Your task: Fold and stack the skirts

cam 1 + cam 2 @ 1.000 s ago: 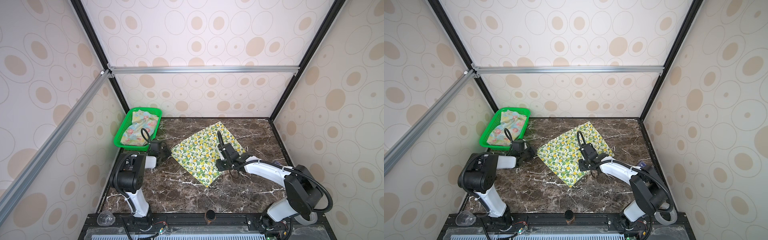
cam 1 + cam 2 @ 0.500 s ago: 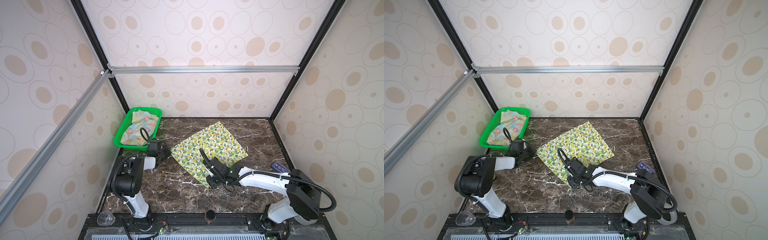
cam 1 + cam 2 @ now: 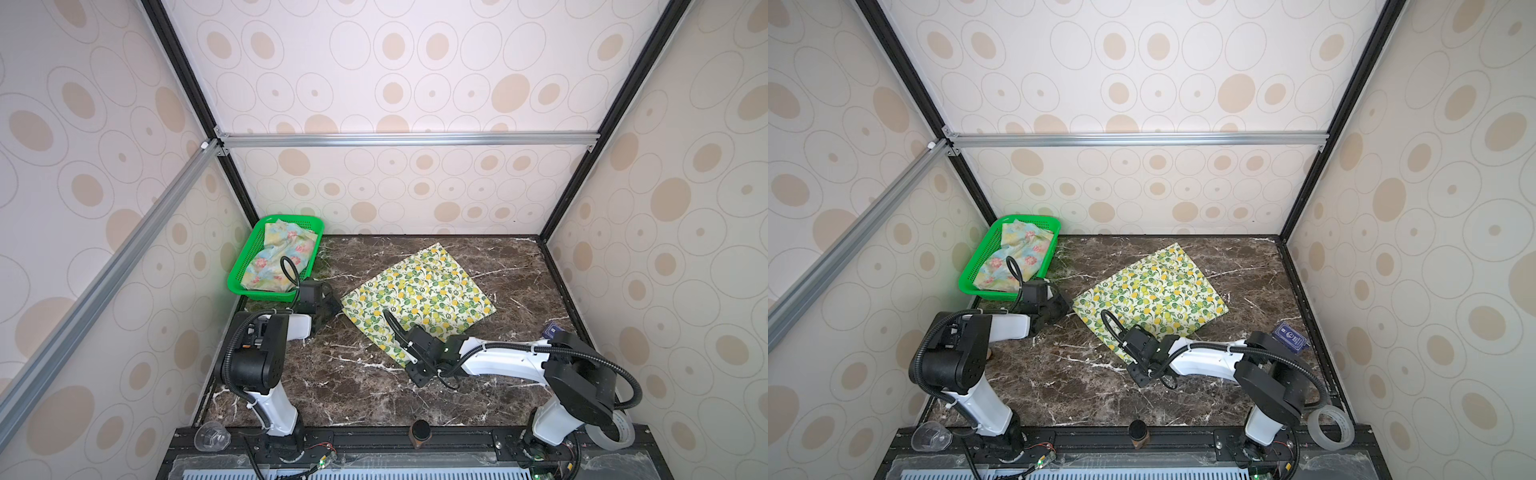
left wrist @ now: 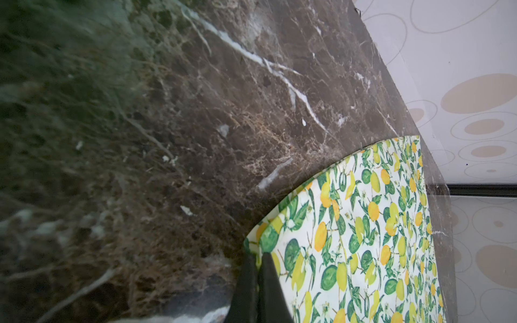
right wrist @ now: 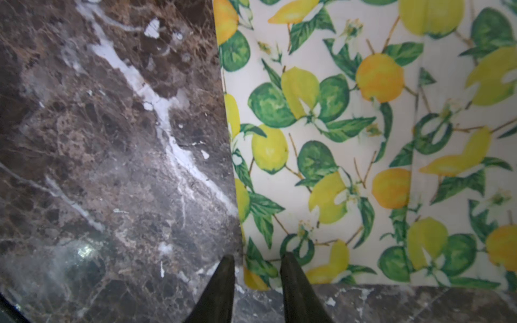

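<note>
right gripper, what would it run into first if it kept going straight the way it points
Probably the lemon skirt: its near corner lies just ahead of the right gripper, between the open fingers, flat on the table. How high the tips ride above it is unclear.

A dark marble desk (image 3: 340, 386) fills the floor of the booth. A green mesh basket (image 3: 247, 254) sits in its far left corner. A small blue card (image 3: 1289, 337) lies near the right edge. Along the front rail are a clear plastic cup (image 3: 212, 436), a dark round knob (image 3: 420, 432) and a roll of tape (image 3: 1346, 436).
</note>
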You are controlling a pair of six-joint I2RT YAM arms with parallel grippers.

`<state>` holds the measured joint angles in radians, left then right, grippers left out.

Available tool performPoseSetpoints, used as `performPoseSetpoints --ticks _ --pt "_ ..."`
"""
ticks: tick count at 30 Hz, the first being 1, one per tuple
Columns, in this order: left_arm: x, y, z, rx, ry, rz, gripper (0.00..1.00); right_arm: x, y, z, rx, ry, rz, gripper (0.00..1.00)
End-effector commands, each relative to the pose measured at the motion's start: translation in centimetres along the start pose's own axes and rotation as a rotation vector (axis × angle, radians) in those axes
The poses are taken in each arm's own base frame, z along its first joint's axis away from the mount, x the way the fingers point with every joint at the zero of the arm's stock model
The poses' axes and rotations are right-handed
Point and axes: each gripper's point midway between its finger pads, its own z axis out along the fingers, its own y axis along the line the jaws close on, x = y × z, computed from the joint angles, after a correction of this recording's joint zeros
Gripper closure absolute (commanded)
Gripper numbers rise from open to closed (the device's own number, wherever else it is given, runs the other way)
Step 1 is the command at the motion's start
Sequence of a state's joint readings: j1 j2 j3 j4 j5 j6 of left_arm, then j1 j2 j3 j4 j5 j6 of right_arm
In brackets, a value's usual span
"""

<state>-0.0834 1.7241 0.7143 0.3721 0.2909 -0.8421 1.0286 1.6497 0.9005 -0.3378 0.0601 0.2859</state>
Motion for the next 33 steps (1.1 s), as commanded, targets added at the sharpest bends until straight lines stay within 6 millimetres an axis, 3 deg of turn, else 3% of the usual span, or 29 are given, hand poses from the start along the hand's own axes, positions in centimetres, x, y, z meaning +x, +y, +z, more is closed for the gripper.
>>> performPoseSetpoints --ticks 1,11,17,23,27,33 --pt "0.0 -0.2 -0.3 0.003 -0.004 0.010 1.00 -0.5 0.4 0.3 0.002 0.003 -0.015 0.67" --pt "0.0 -0.1 -0.1 0.004 -0.001 0.009 1.00 0.4 0.5 1.3 0.021 0.050 -0.037 0.65" --pt "0.0 -0.5 -0.1 0.020 0.002 0.004 1.00 1.1 0.4 1.8 0.051 0.083 -0.056 0.72" --pt "-0.4 -0.9 -0.3 0.028 -0.005 0.004 1.00 1.5 0.5 1.9 0.051 0.101 -0.063 1.00" --pt "-0.8 -1.3 -0.6 0.034 -0.015 0.002 1.00 0.9 1.0 1.2 0.025 0.084 -0.063 1.00" --pt "-2.5 -3.2 -2.1 0.063 -0.056 0.010 1.00 -1.4 0.8 -1.8 0.033 0.009 -0.083 1.00"
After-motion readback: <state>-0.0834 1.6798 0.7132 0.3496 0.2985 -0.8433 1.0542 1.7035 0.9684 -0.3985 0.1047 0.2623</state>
